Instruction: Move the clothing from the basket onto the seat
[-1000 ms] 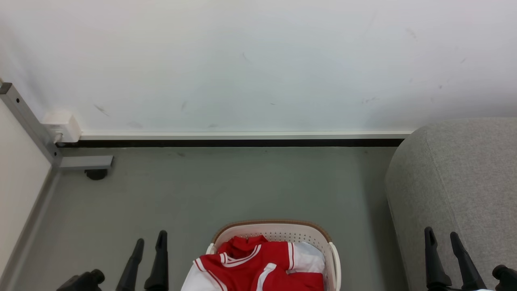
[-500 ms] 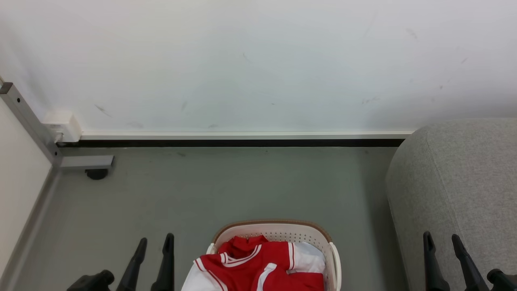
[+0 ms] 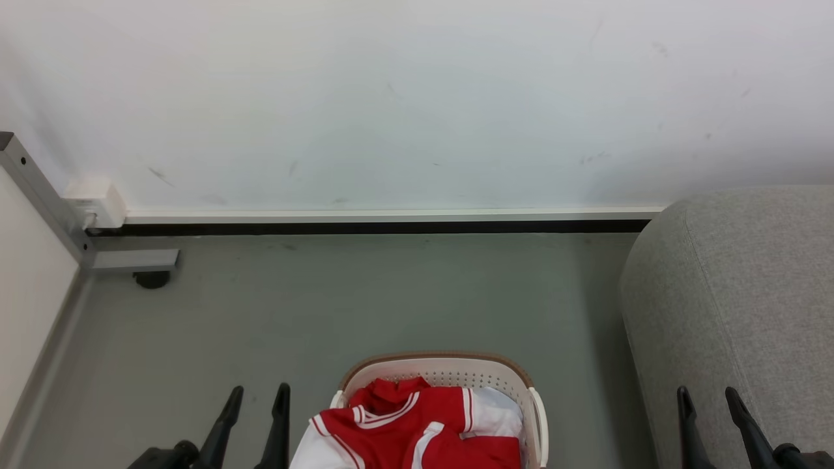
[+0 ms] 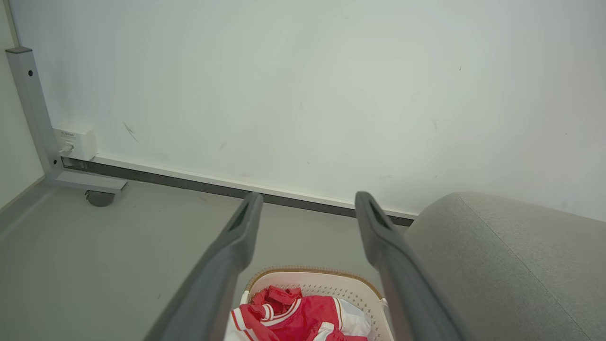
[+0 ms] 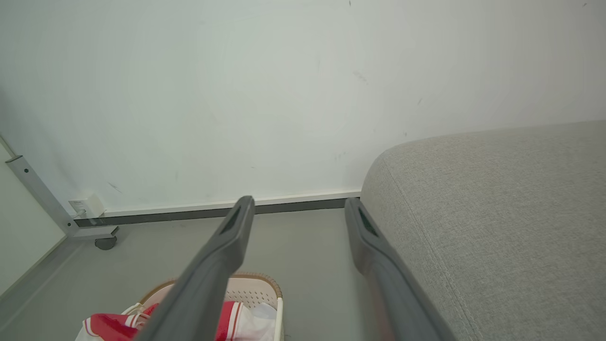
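The cream basket [image 3: 449,369] with a brown rim stands on the floor at the bottom centre of the head view, and red-and-white clothing [image 3: 417,423] is bunched inside it. The grey sofa [image 3: 736,293] rises at the right. My left gripper [image 3: 259,395] is open just left of the basket, empty. Over the sofa's front edge my right gripper [image 3: 707,395] is open and empty too. In the left wrist view the basket [image 4: 326,279] and clothing [image 4: 303,317] lie between my left gripper [image 4: 307,208] fingers, well beyond them. The right wrist view has my right gripper [image 5: 298,208], the basket [image 5: 265,289] and the sofa [image 5: 497,213].
A white wall with a dark skirting strip [image 3: 378,228] closes the far side. A grey metal frame leg on a caster [image 3: 151,279] and a white wall socket box [image 3: 94,198] sit at the left. Bare grey floor [image 3: 365,299] lies between basket and wall.
The left gripper has shifted right toward the basket and both grippers sit lower in the picture. The whole picture has moved slightly, so the camera has moved a little.
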